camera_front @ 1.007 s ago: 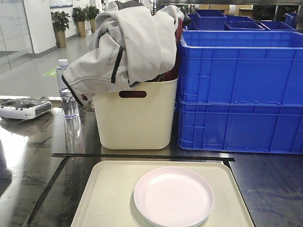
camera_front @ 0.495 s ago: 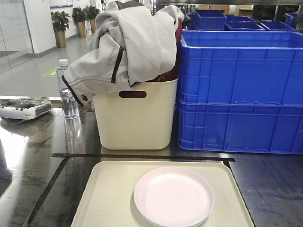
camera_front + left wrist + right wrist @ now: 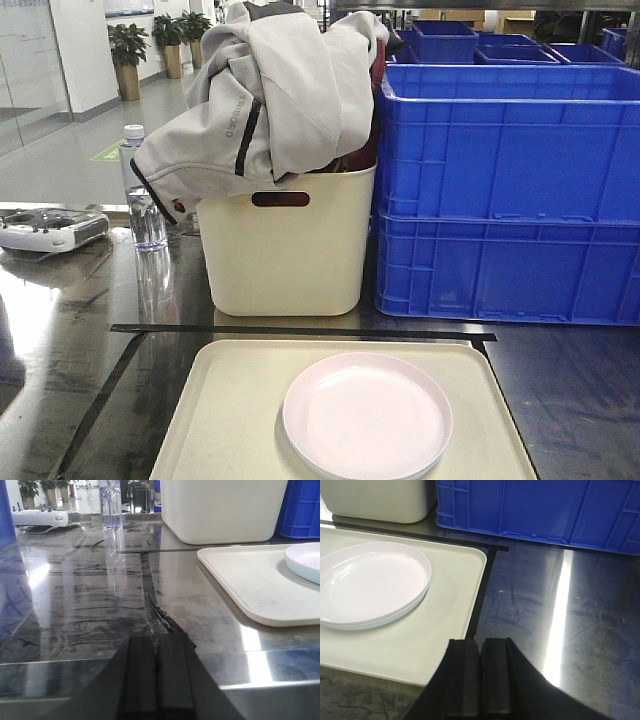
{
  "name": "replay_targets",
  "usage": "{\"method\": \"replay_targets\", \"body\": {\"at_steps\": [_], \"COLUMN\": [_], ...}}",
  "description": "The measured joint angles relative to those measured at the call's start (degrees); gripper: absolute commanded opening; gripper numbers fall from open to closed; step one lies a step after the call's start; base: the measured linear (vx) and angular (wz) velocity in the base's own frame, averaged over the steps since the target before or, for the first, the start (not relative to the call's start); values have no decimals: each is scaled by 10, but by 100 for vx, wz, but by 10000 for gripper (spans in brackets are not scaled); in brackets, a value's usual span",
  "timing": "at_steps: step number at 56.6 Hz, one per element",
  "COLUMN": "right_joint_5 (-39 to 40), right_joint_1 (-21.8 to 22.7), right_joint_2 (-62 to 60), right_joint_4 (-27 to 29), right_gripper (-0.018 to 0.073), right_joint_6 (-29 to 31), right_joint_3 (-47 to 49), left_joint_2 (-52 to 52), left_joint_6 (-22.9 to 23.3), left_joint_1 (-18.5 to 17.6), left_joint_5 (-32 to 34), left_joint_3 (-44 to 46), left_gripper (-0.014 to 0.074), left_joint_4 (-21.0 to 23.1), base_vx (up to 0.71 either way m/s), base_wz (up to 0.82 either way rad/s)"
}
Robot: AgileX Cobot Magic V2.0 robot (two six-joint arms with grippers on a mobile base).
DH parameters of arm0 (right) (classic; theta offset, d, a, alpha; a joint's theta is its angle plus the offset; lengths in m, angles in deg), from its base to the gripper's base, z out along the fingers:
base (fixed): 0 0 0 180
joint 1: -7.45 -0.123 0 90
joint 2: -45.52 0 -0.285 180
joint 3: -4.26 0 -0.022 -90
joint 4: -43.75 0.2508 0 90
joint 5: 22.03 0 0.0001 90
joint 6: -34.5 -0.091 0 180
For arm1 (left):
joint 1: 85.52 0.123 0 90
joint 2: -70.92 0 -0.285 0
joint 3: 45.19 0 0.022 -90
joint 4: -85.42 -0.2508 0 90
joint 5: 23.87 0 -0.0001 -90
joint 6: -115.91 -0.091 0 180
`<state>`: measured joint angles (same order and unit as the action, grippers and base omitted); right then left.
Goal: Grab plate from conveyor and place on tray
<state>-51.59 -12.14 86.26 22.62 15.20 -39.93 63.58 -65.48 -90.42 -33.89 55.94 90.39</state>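
Though the task names the conveyor, none shows in any view; the plate [image 3: 367,415] already lies flat on the tray [image 3: 230,410], right of the tray's centre and clear of its rim on every visible side. Nothing rests on it and neither arm touches it, so the placing looks done, or this plate is one of several.

The plate is round, so it offers no long axis; only its low rim gives a hold. In the right wrist view the plate [image 3: 370,582] lies ahead and to the left of the right gripper [image 3: 480,677], whose pads are pressed together with nothing between them, low over the tray's near right edge [image 3: 450,630]. In the left wrist view only a sliver of plate [image 3: 304,560] shows at the far right, well apart from the left gripper [image 3: 156,675], likewise closed and empty, which sits over the bare steel table [image 3: 75,605]. The right arm is the nearer, I judge.

Behind the tray stand a cream bin [image 3: 288,245] heaped with a grey jacket [image 3: 265,95], blue crates [image 3: 505,190] to its right, and a water bottle [image 3: 140,190] to its left.
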Motion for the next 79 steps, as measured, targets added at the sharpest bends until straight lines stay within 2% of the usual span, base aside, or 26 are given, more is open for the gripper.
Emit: {"method": "replay_targets", "body": {"at_steps": [13,22,27,31,38,46,50,55,63,79], "right_joint_5": [-1,3,43,111,246,309,307,288,272,270], "right_joint_1": [0,0,0,4,55,138,166,182,186,186], "right_joint_2": [0,-1,-12,-33,-98,-198,-252,-312,-335,-335], "right_joint_4": [2,67,96,109,160,229,228,204,176,173], "right_gripper": [-10,-10,-10,-10,-10,-10,-10,-10,-10,-10], "right_joint_6": [0,9,27,59,120,138,140,140,140,139], "right_joint_3": [0,-5,-41,-98,-213,-322,-345,-347,-347,-347], "left_joint_2": [0,0,0,0,0,0,0,0,0,0], "left_joint_6": [0,0,0,0,0,0,0,0,0,0], "left_joint_1": [0,0,0,0,0,0,0,0,0,0], "left_joint_5": [0,0,0,0,0,0,0,0,-1,0], "left_joint_3": [0,0,0,0,0,0,0,0,0,-1], "left_gripper": [2,2,2,1,1,3,4,4,4,4], "left_joint_4": [0,0,0,0,0,0,0,0,0,0], "base_vx": [0,0,0,0,0,0,0,0,0,0], "base_wz": [0,0,0,0,0,0,0,0,0,0]}}
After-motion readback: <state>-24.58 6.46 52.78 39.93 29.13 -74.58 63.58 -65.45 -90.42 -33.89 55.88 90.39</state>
